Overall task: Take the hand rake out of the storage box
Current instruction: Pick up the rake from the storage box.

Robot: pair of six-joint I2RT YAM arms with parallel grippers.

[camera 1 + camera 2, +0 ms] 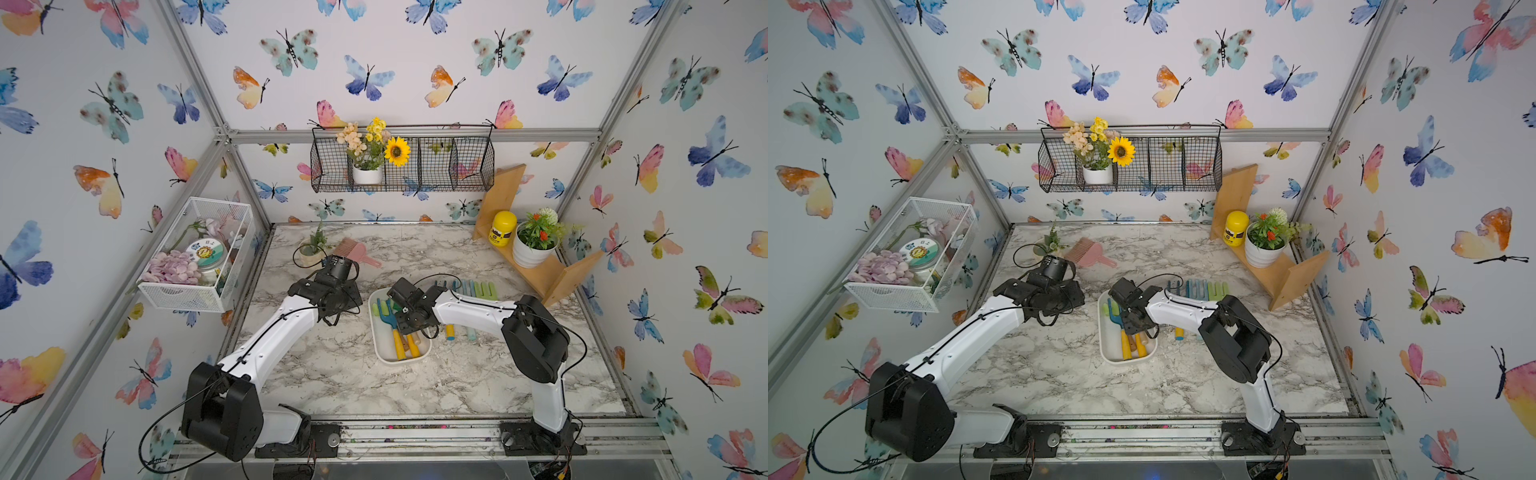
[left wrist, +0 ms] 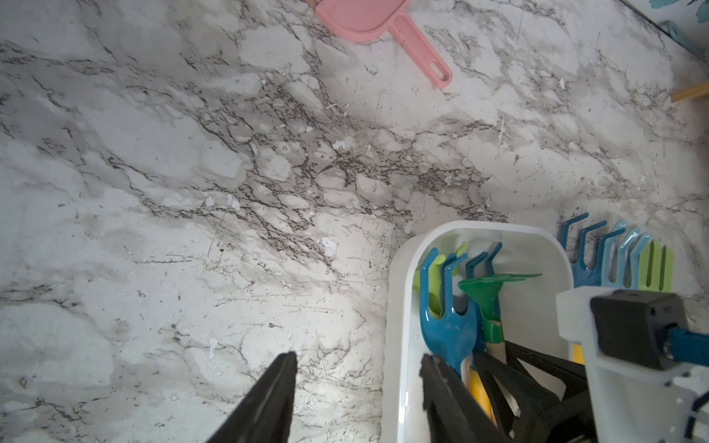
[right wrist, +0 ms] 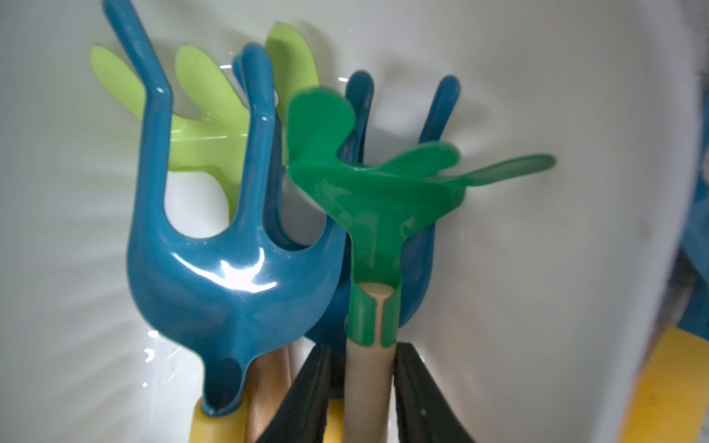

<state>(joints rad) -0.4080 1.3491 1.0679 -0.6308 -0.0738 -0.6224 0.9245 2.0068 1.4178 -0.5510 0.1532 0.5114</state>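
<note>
The white storage box (image 1: 376,347) (image 1: 1105,347) lies mid-table and holds several tools with yellow or wooden handles. A green hand rake (image 3: 376,199) (image 2: 487,291) on a pale wooden handle rests on top of two blue rakes (image 3: 230,287) and a lime one (image 3: 207,142). My right gripper (image 3: 362,353) (image 1: 409,326) reaches down into the box and is closing on the green rake's wooden handle just below its head. My left gripper (image 2: 356,360) (image 1: 359,305) stands open high above the table, left of the box.
A row of blue and green rakes (image 1: 469,289) lies on the table just right of the box. A pink comb-like scoop (image 1: 357,251) and a small plant pot (image 1: 311,249) sit at the back left. A wooden shelf (image 1: 536,274) with a jar and a plant stands at the back right.
</note>
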